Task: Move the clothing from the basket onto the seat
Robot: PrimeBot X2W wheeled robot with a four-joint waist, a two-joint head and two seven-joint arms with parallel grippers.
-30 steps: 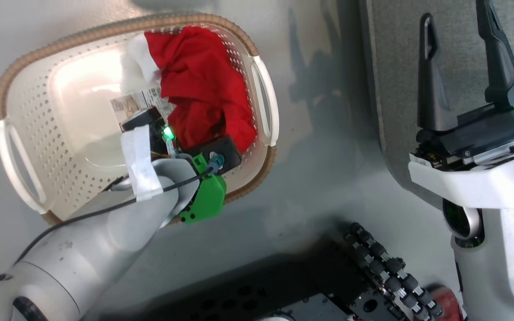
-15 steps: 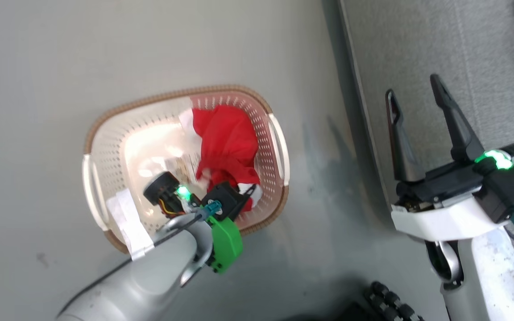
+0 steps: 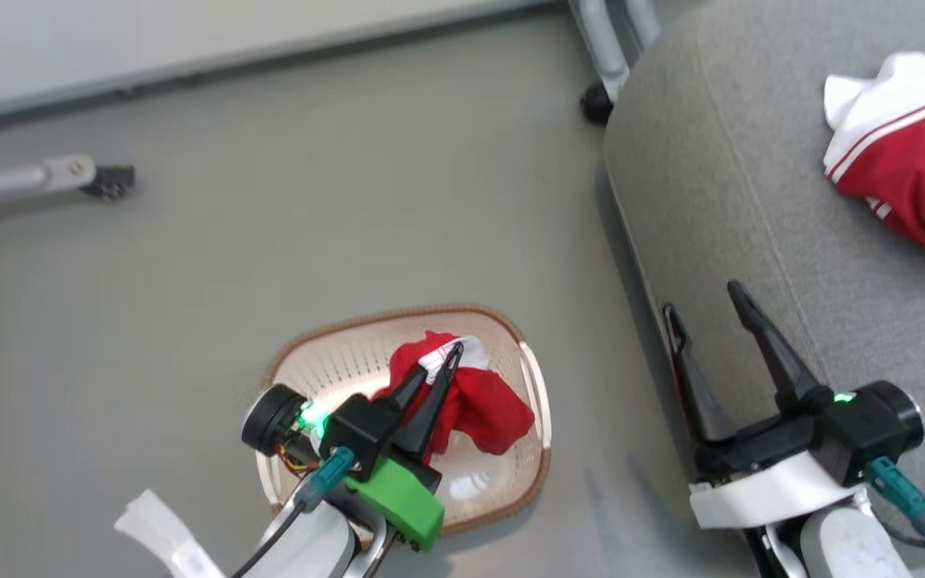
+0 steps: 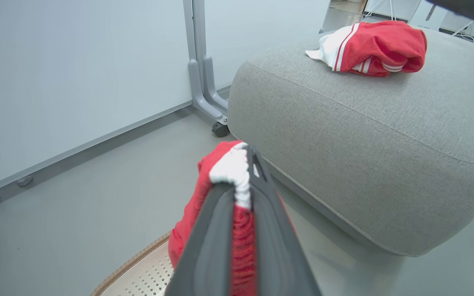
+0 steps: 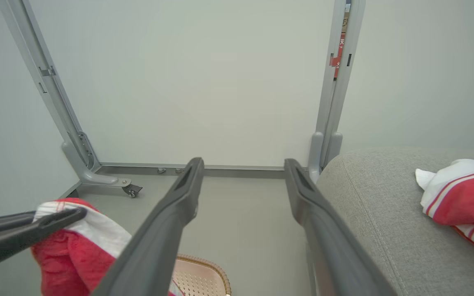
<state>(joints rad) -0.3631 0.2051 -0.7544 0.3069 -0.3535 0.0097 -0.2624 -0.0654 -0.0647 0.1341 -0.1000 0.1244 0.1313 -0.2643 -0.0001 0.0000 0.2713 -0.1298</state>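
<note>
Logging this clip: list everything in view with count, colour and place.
Basket: one, cream, brown rim, on the floor.
Seat: one, grey, right of the basket.
Held garment: one, red and white, hanging over the basket.
Second garment: one, red with white stripes, on the seat.
Frame legs: two, grey, wheeled, by the pale wall.
Left gripper: fingers shut on the held garment.
Right gripper: fingers open, empty, by the seat's edge.

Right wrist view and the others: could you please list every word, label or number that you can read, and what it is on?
No text can be read.
Red sticker on the grey post: marks too small and blurred to read.
White tag on the left forearm: no legible writing.
</note>
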